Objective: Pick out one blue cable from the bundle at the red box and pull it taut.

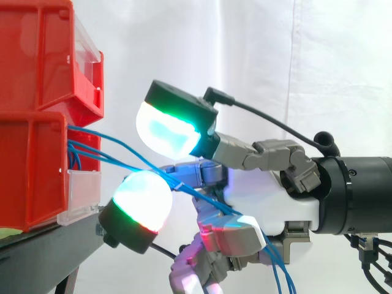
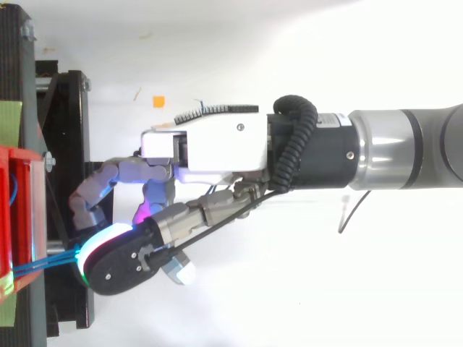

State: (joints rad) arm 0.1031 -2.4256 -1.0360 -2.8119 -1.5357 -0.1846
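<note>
Blue cables [image 2: 43, 262] thin, fanning from red box [image 1: 30, 165].

A white curtain [image 1: 306, 73] hangs behind the scene, with a vertical fold running down it right of centre. A black stand [image 1: 43, 251] fills the lower left corner of the side view, one leg slanting down to the bottom edge. An upper red bin [image 1: 37, 55] sits at the top left with a clear panel [image 1: 89, 52] across its front. From above, the stand shows as dark rails. Patches of green tape [image 2: 10, 119] lie along the left edge, and a small orange square [image 2: 158, 101] sits on the white surface [image 2: 289, 311], apart from the stand.
</note>
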